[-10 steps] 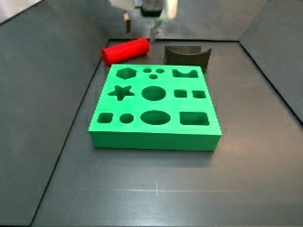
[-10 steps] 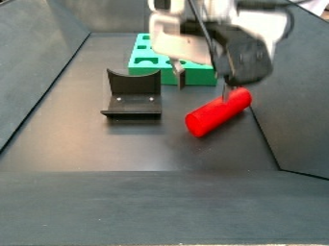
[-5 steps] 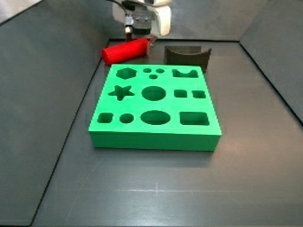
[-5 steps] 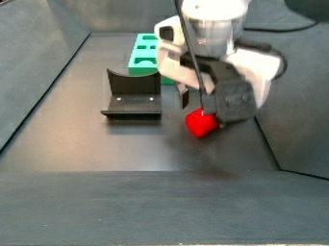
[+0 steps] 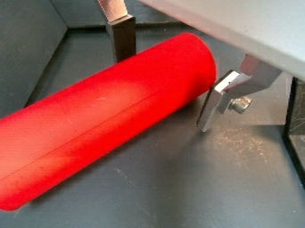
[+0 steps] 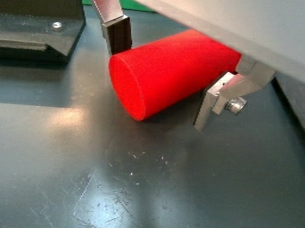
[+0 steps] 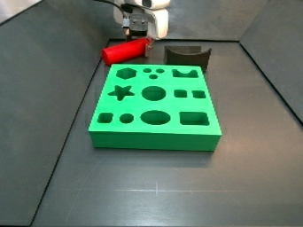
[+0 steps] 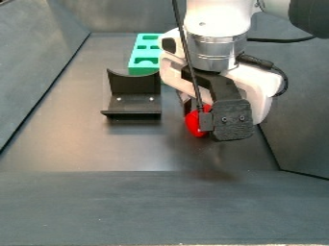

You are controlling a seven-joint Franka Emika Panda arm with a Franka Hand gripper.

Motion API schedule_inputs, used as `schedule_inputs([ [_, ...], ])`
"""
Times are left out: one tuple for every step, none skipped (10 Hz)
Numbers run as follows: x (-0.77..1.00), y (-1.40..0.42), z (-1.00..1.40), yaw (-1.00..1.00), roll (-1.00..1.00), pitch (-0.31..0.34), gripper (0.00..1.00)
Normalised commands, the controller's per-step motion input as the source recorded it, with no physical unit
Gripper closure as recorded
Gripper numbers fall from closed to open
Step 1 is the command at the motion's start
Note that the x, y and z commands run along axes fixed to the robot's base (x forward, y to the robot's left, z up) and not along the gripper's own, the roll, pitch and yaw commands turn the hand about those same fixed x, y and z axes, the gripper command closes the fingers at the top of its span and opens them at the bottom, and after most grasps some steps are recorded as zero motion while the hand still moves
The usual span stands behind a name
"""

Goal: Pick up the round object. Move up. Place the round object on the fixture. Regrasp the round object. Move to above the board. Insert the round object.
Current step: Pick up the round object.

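The round object (image 5: 113, 116) is a bright red cylinder lying on its side on the dark floor, also seen end-on in a wrist view (image 6: 155, 76). My gripper (image 5: 167, 89) is down over one end of it, one silver finger (image 6: 117, 34) on each side, with a thin gap still showing at the other finger (image 5: 219, 100). In one of the side views the gripper (image 7: 138, 37) covers most of the round object (image 8: 193, 123). The fixture (image 7: 186, 54) stands close beside it. The green board (image 7: 157, 106) lies in front.
The fixture (image 8: 133, 93) and the board (image 8: 152, 53) sit a short way from the arm in a side view. Sloped dark walls (image 7: 71, 62) enclose the floor, and the round object lies near one of them.
The gripper has come down from above the round object and now straddles its end. The round object has stayed on the floor.
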Motion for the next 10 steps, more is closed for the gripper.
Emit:
schedule_inputs([
  [0.00,0.00,0.00,0.00,0.00,0.000,0.00],
  [0.00,0.00,0.00,0.00,0.00,0.000,1.00],
  [0.00,0.00,0.00,0.00,0.00,0.000,1.00],
  [0.00,0.00,0.00,0.00,0.00,0.000,1.00],
  [0.00,0.00,0.00,0.00,0.00,0.000,1.00],
  [0.00,0.00,0.00,0.00,0.00,0.000,1.00],
  [0.00,0.00,0.00,0.00,0.00,0.000,1.00],
  [0.00,0.00,0.00,0.00,0.00,0.000,1.00],
  [0.00,0.00,0.00,0.00,0.00,0.000,1.00],
  [0.00,0.00,0.00,0.00,0.00,0.000,1.00],
])
